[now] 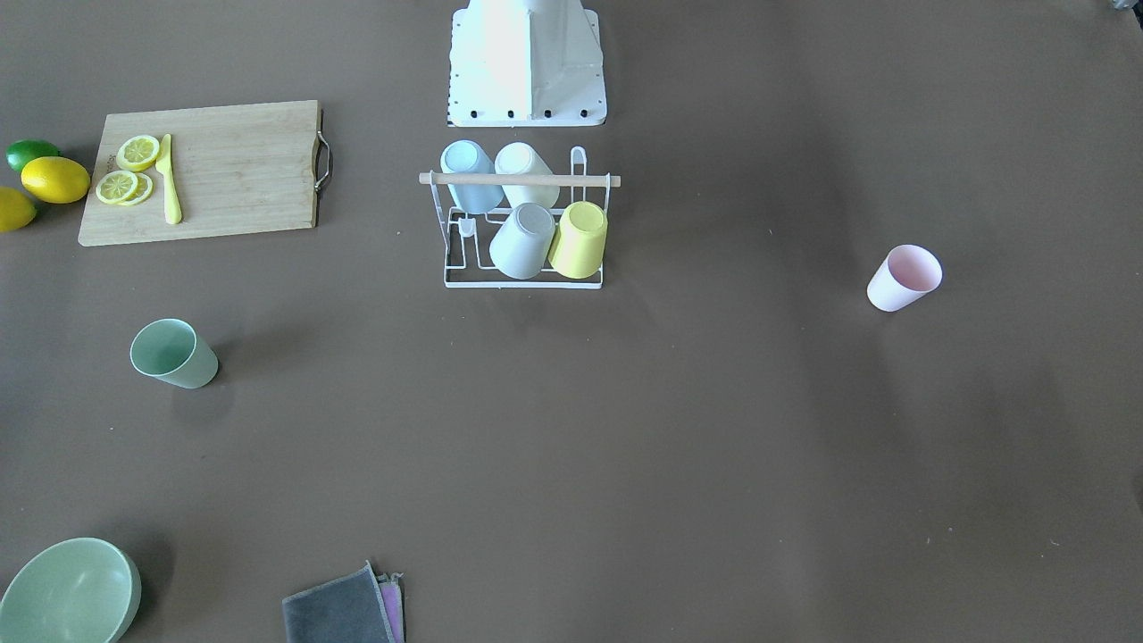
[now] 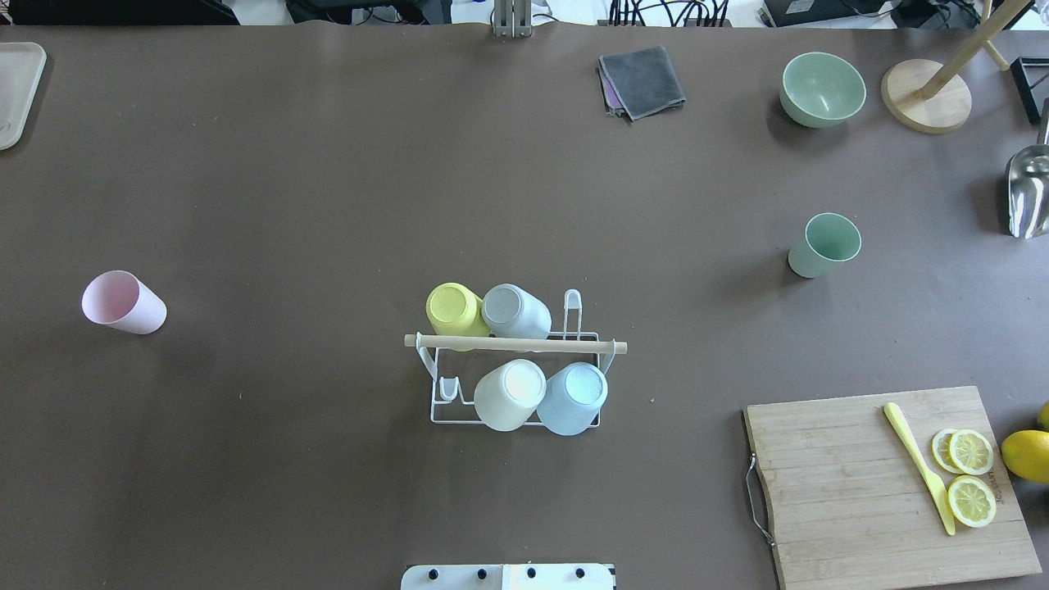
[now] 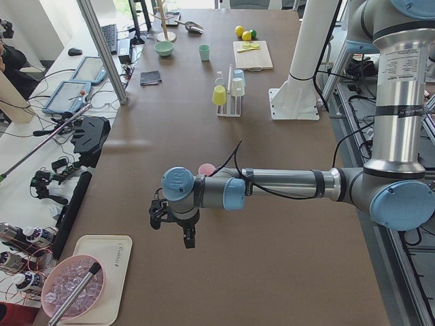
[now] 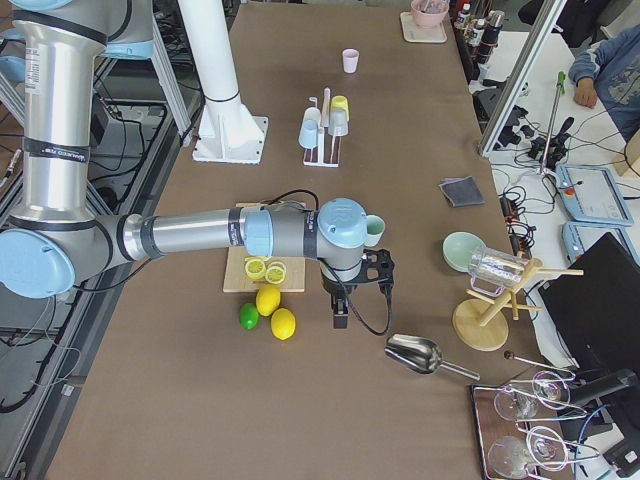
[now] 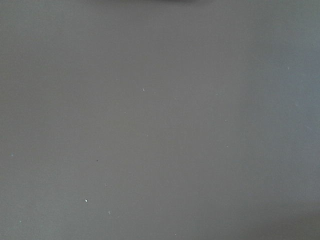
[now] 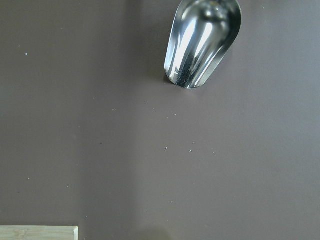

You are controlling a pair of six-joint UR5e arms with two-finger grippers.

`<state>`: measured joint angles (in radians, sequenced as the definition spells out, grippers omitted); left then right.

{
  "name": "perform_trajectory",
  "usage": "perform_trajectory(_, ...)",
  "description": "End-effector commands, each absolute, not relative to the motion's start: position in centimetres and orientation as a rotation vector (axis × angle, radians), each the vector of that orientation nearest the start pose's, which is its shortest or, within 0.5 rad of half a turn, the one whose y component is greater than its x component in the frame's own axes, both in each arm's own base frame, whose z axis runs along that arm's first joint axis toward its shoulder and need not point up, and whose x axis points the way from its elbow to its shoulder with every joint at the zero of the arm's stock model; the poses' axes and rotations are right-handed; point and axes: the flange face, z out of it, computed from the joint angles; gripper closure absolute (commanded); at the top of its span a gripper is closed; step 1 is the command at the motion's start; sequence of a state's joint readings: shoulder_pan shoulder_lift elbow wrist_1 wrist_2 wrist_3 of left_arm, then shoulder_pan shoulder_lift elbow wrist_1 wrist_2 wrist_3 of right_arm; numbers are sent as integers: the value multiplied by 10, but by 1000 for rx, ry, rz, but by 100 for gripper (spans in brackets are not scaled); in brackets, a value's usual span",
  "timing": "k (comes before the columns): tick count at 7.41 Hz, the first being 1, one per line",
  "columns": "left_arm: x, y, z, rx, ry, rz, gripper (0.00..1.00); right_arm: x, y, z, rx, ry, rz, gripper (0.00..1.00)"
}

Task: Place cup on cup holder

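Note:
The white wire cup holder (image 2: 574,347) with a wooden rod stands mid-table and carries several upturned cups; it also shows in the front view (image 1: 571,179). A pink cup (image 2: 123,301) stands upright at the left. A green cup (image 2: 824,244) stands upright at the right. My left gripper (image 3: 173,227) shows only in the left side view, hanging over the table near the pink cup (image 3: 206,168); I cannot tell whether it is open. My right gripper (image 4: 345,300) shows only in the right side view, near the green cup (image 4: 374,230); I cannot tell whether it is open or closed.
A wooden cutting board (image 2: 852,492) with lemon slices and a yellow knife (image 2: 918,467) lies near right, with lemons (image 2: 1028,455) beside it. A green bowl (image 2: 822,88), grey cloth (image 2: 643,80), metal scoop (image 6: 202,42) and wooden stand (image 2: 926,97) sit far right.

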<state>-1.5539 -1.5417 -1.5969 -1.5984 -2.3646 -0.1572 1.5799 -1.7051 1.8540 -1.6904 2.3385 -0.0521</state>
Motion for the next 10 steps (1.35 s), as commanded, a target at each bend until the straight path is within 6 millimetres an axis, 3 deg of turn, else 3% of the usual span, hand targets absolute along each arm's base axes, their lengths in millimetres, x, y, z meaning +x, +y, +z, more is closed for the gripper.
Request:
perform_trajectory(1,-53,-482,656,-47,793,-122,2,67,-430,596,42,-766,-44,0)
perform_trajectory(6,-53,-483,655,-45,793,-122,2,63,-431,582,70,-776,-70,0)
perform_trajectory(8,-53,-483,655,-45,793,-122,2,46,-437,576,69,-777,-115,0)
perform_trajectory(10,-54,-483,655,-44,791,-121,2,20,-439,555,89,-771,-191,0)
